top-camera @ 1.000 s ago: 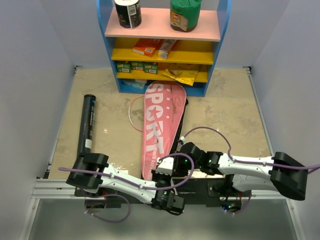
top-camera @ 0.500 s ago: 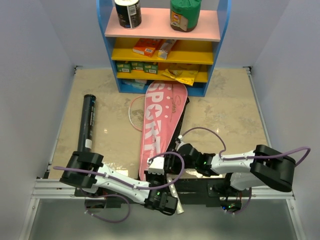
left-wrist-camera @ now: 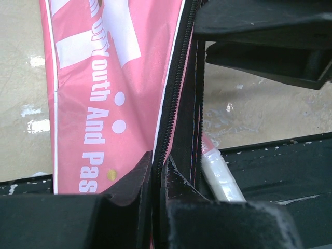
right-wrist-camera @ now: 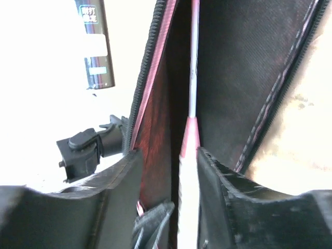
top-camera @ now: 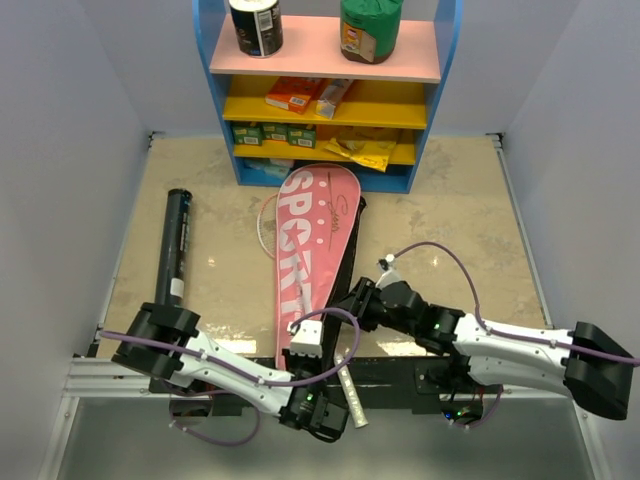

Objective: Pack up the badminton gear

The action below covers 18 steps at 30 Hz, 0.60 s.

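The bag (top-camera: 312,255) lies in the middle of the bench (top-camera: 470,230). It is long and racket-shaped, with its round end far, against the foot of the shelf unit (top-camera: 447,60), and its narrow end near, at the bench edge. It is bright pink, with big white letters reading SPORT down its length, white dots, and smaller white wording of which we read "Youth And Pas" in the left wrist view. A black zipper runs along its right edge, and that edge is parted, showing a black lining.

The left tool (left-wrist-camera: 157,162) is closed tight on the zippered edge of the bag at the narrow end, pinching it between its fingers. The right tool (right-wrist-camera: 168,155) stands partly open at the bag's mouth and grips nothing. One racket (right-wrist-camera: 193,78) lies inside the bag, and its thin shaft and pink collar run through the gap close to the right-hand finger. We cannot tell whether it touches that finger. A white handle (left-wrist-camera: 220,176) sticks out from under the bag's right side over the near edge of the bench.

A racket head (top-camera: 266,225) with a pink frame and white strings shows from under the left side of the bag. The long black tube (top-camera: 174,245) lies well to the left, pointing near to far, apart from the bag.
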Tool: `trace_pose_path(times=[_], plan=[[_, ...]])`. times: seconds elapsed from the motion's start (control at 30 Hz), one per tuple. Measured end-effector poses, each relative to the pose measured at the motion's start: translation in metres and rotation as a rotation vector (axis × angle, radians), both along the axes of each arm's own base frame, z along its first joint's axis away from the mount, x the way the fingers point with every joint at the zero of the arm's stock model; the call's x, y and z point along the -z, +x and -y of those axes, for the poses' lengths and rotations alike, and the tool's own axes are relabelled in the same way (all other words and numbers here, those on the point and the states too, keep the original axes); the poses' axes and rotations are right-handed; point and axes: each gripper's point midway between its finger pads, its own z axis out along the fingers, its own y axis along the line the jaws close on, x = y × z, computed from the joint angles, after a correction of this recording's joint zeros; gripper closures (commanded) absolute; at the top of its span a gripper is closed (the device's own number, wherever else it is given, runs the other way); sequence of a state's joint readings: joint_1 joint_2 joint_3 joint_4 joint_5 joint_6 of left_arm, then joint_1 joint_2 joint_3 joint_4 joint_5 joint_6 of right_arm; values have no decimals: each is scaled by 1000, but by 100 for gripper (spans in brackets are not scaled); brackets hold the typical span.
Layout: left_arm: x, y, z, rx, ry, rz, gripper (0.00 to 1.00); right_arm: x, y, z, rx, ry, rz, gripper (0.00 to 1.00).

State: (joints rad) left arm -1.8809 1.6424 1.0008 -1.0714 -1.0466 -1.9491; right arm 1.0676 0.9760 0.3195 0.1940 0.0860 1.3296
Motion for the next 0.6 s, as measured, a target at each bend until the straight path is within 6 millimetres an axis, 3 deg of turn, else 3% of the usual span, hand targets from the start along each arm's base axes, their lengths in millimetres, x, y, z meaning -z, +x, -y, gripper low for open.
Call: trace_pose_path(times=[0.1,0.2,0.27,0.43,0.6], plan=[[-3,2,-6,-2,20,4,100,-4,-5,5,-16,-5,8,65],[-6,4,-15,-3,53,14,100,-2,-11,7,-54,-22,15,82],[-8,6,-20,-3,69,21,100,3,-16,7,-90,-43,10,86],[-11,9,-27,-1,92,33,100,24,-33,0,-192,-95,-27,84],[-12,10,-29,-1,106,40,100,40,-57,-15,-311,-125,-51,75]])
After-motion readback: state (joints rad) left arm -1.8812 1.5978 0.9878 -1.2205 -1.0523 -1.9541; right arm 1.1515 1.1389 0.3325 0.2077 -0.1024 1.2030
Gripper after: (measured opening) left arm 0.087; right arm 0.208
